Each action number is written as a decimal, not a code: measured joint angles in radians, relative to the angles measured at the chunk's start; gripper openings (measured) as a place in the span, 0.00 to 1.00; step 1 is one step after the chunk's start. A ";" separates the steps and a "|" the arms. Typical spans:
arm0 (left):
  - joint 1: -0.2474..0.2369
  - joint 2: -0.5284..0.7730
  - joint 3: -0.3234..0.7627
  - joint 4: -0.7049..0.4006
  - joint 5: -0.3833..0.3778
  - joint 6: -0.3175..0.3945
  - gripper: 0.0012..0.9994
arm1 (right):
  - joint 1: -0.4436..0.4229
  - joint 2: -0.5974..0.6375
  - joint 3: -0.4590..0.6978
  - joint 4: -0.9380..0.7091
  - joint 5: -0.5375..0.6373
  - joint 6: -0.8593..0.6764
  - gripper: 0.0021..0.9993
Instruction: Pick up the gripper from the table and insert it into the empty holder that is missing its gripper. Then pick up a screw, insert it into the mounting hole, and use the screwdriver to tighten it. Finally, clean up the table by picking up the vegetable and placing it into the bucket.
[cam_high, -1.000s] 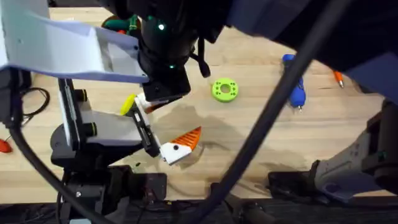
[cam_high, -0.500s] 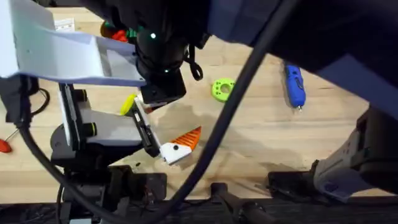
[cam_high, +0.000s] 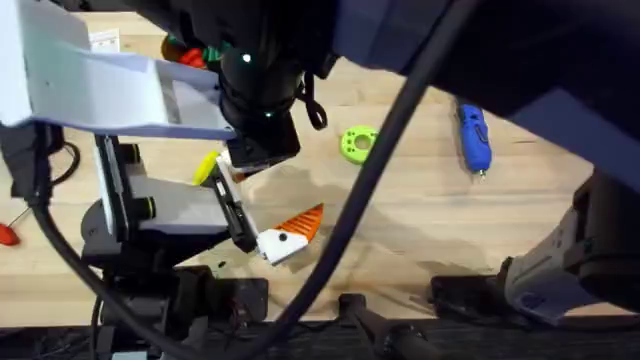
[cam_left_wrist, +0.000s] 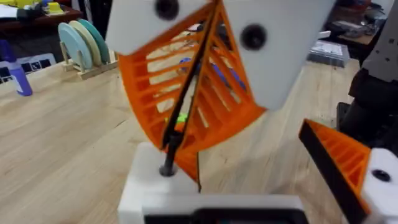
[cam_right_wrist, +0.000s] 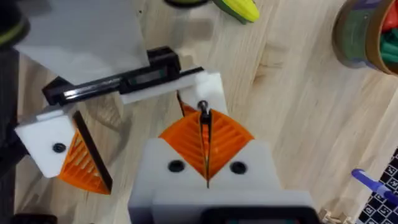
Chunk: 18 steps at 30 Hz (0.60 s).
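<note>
Over the wooden table (cam_high: 420, 220), my right pincer (cam_right_wrist: 206, 149) has stopped drifting and hangs shut on the screw (cam_right_wrist: 203, 111), its end at the holder (cam_right_wrist: 208, 87) of my wide-open left pincer (cam_right_wrist: 140, 124). Seating the screw looks next; the screwdriver (cam_high: 473, 138) lies well apart.

Two white blocks with orange ribbed wedge pads (cam_left_wrist: 205, 93) press together on a thin dark pin (cam_left_wrist: 186, 93), right above a white blocky plastic holder (cam_left_wrist: 161, 186). Another orange wedge tip (cam_left_wrist: 339, 158) sits beside, over the light wooden worktop (cam_left_wrist: 68, 137).
</note>
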 joint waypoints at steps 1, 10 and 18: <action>0.000 0.000 0.000 0.000 0.000 0.000 0.99 | 0.000 0.000 0.000 0.000 0.000 0.000 0.00; 0.000 0.000 0.000 0.000 0.000 0.000 0.99 | 0.000 0.000 0.000 0.000 0.000 0.000 0.00; 0.000 0.000 0.000 -0.001 -0.001 -0.004 0.99 | 0.000 0.006 0.000 0.000 0.000 0.000 0.00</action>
